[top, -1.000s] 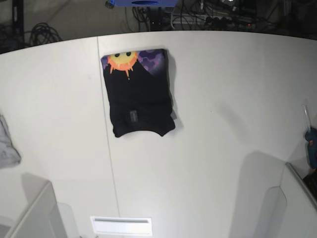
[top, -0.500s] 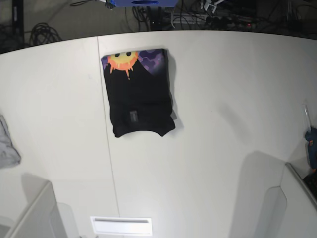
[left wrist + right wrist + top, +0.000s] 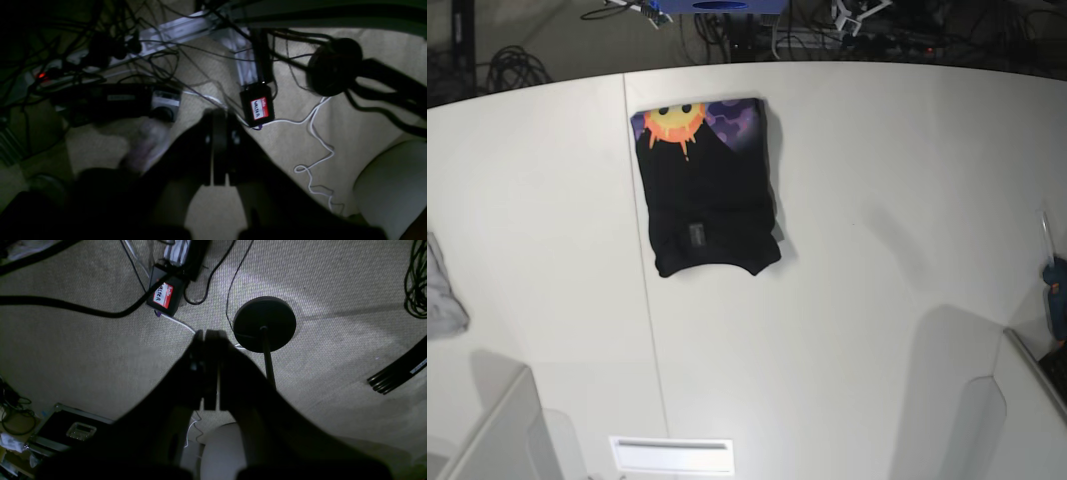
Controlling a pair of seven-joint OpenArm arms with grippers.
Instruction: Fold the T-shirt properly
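A grey cloth (image 3: pixel 441 290) lies at the table's (image 3: pixel 877 200) 9 o'clock edge. The folded T-shirt (image 3: pixel 709 190) rests toward 11 o'clock, sun print farthest. Both pincers, right gripper (image 3: pixel 209 336) and left gripper (image 3: pixel 218 115), are pressed closed, empty, over carpet, the T-shirt outside either wrist view.

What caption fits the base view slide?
Folded black T-shirt, sun print showing at its far edge, lies on white table.
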